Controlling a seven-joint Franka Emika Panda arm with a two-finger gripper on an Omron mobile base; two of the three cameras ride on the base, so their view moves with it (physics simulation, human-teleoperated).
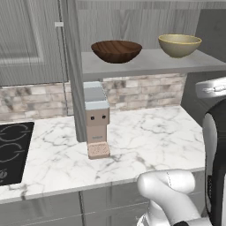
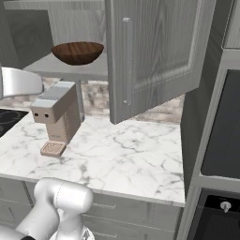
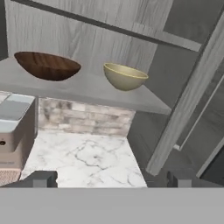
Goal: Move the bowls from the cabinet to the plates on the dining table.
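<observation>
Your gripper [image 3: 111, 178] is wide open, empty; brown bowl [image 1: 116, 51] and yellow-olive bowl [image 1: 179, 45] sit apart on the cabinet shelf [image 1: 150, 65].

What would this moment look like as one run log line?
stage: before first pick | pincer: open, empty | brown bowl, yellow bowl: on cabinet shelf | cabinet door: open

Wide bowl [image 1: 116, 51] left of deep bowl [image 1: 179, 45] on cab. shelf [image 1: 150, 64]

No text, label, brand or number could be read on anything. The coffee machine [image 1: 96, 119], the hob [image 1: 13, 150] and the oven [image 2: 220, 154] bore no legible markings.
</observation>
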